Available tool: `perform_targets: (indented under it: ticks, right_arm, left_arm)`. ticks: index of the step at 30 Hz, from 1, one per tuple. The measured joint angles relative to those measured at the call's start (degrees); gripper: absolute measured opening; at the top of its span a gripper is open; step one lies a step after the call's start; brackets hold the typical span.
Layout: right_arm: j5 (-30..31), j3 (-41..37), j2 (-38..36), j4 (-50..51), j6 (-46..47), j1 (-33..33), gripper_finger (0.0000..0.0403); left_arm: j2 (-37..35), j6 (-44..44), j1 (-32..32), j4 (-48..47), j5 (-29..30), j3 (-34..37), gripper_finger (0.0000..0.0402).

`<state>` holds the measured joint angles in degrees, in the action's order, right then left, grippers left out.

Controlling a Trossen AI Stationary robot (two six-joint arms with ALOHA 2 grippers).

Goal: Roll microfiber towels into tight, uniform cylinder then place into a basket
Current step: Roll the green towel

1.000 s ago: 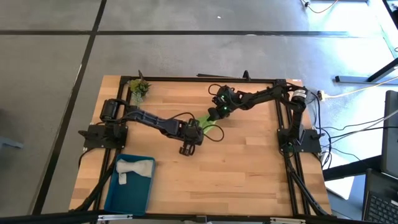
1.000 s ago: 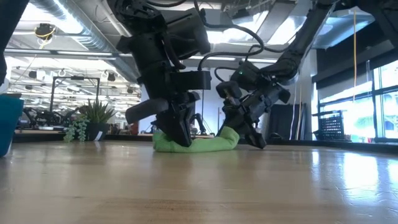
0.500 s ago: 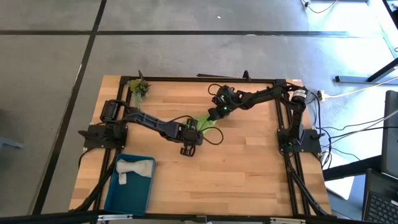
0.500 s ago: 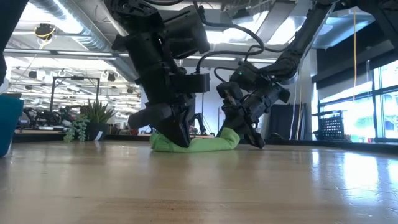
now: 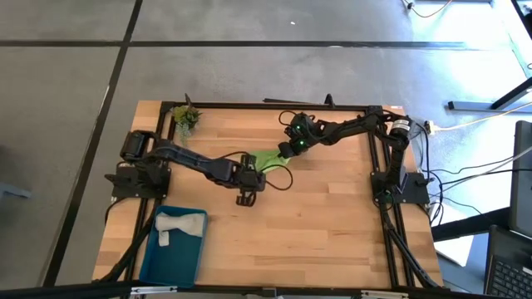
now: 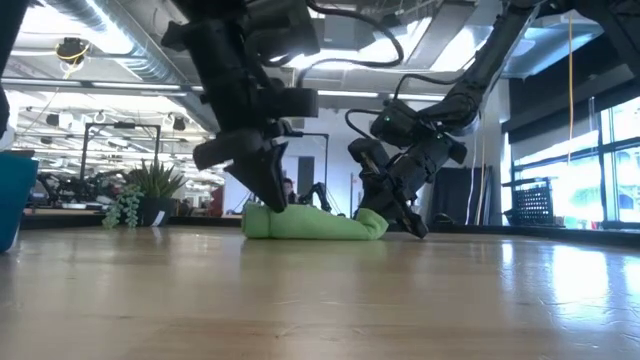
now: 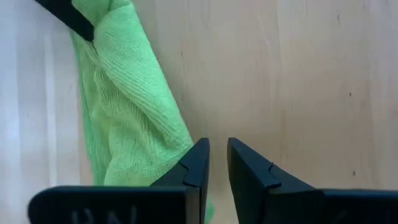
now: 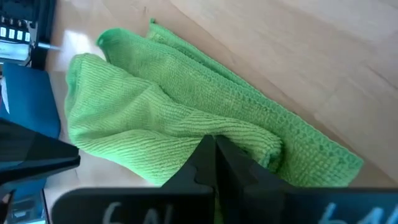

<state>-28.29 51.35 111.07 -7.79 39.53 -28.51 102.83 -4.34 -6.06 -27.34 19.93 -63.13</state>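
Two hands at green towel (image 5: 270,158): right hand (image 5: 293,146) clamped on it, left hand (image 5: 246,184) nearly together, empty.

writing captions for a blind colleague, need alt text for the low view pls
A rolled lime green towel lies on the wooden table, the right pincer shut at one end and the left pincer just above the other end. A potted plant stands behind.
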Motion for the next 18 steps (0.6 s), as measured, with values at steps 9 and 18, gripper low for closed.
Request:
perform_targets:
  ticks: [9, 18]
  right_arm:
    - [-0.5, 0.0, 0.0, 0.1, -0.6, 0.0, 0.0003]
    - [-1.0, -0.1, 0.0, 0.1, -0.8, 0.1, 0.0003]
  left_arm:
    - [0.1, 0.1, -1.2, 0.3, 6.2, 0.0, 0.0048]
    - [2.9, -2.2, 0.6, -0.6, -3.5, -0.1, 0.0045]
